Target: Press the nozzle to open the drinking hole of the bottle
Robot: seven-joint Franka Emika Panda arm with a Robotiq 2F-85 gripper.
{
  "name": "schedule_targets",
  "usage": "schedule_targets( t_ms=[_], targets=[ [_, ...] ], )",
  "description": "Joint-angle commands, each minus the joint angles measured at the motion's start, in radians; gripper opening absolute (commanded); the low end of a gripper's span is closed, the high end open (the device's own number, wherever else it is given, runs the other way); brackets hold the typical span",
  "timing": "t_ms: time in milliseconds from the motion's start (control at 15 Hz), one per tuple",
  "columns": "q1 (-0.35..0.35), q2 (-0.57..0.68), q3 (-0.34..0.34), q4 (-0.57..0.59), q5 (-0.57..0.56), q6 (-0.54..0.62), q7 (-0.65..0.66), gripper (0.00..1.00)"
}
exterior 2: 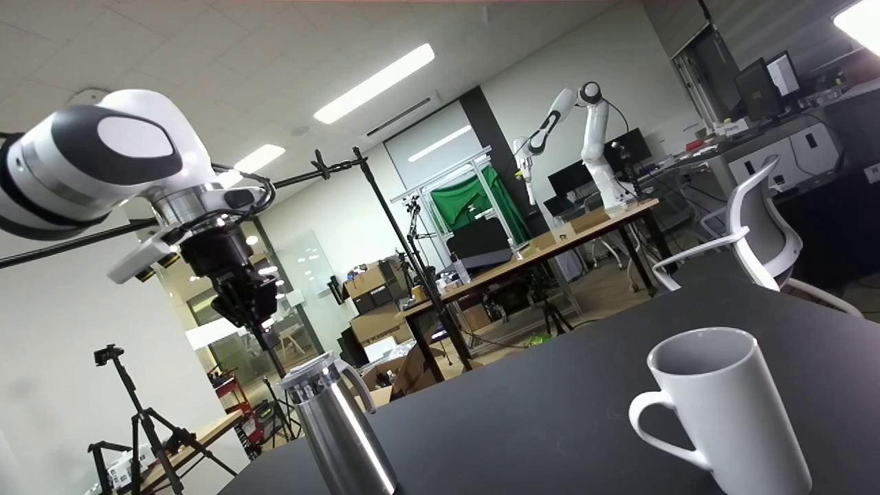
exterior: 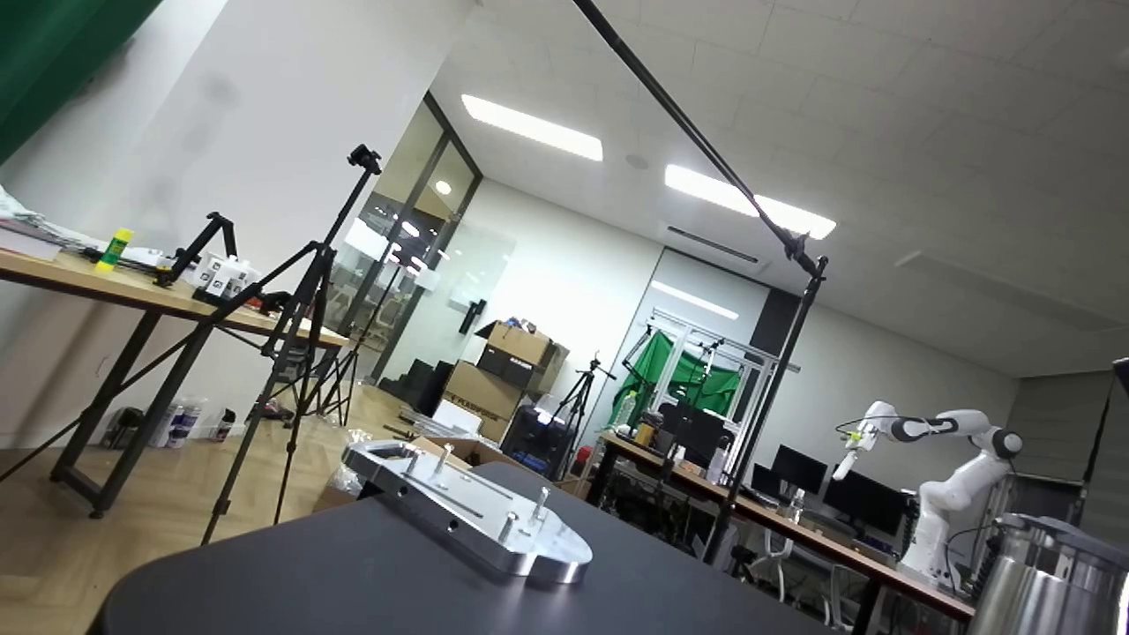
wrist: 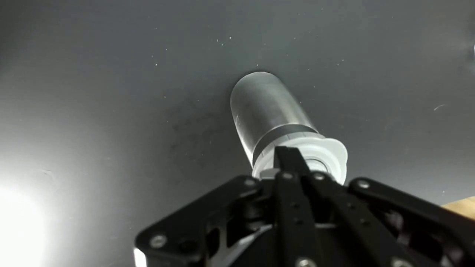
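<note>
With fingers [wrist: 287, 157] clenched, partly hides the bottle lid [wrist: 329, 150] in wrist view. Find a white mug [exterior 2: 746, 419] only in an exterior view.

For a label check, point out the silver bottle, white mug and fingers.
Silver bottle [wrist: 275, 111], wrist view: its metal body.
White mug [exterior 2: 739, 412], in an exterior view: its outer wall.
Fingers [wrist: 289, 158], wrist view: one near its tip.
</note>
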Motion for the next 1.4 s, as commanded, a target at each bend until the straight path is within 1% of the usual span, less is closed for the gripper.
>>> schedule_targets(
  t_ms=[0, 867, 1133, 1333],
  targets=[
    [0.018, 0.008, -0.017, 0.001, -0.006, 0.002, 0.003, 0.01],
    [0.019, -0.006, -0.018, -0.010, -0.006, 0.002, 0.003, 0.00],
    [0.004, 0.052, -0.009, 0.057, -0.064, 0.047, 0.033, 0.00],
    [0.004, 0.111, -0.010, 0.123, -0.094, 0.039, 0.044, 0.00]
  ],
)
